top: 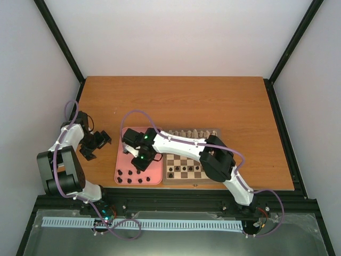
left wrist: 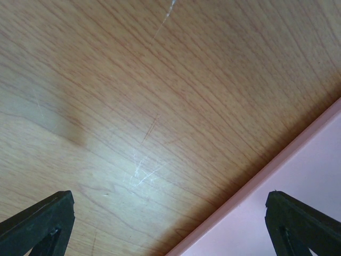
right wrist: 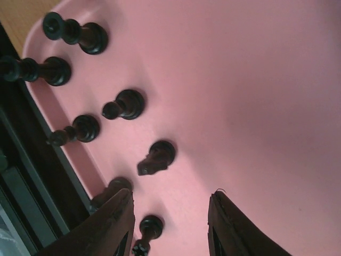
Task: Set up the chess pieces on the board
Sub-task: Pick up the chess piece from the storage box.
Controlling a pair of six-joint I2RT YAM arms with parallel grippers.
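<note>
The board [top: 208, 159] lies right of the pink tray [top: 123, 160]. Cream chess pieces [top: 189, 133] line its far edge, and a few dark ones [top: 184, 170] stand on its near squares. Several more dark pieces [top: 132, 177] stand along the tray's near edge. My right gripper [top: 141, 161] hangs over the tray. In the right wrist view it [right wrist: 169, 226] is open and holds nothing, with a dark piece [right wrist: 151, 226] near its left finger and a dark knight [right wrist: 157, 157] just beyond. My left gripper [top: 91, 146] is open over bare wood, left of the tray.
The left wrist view shows my left gripper [left wrist: 170, 229] spread over the wooden table [left wrist: 138, 106], with the pink tray's rim [left wrist: 256, 186] crossing the lower right corner. A black rail [right wrist: 26, 176] runs beside the tray's near edge.
</note>
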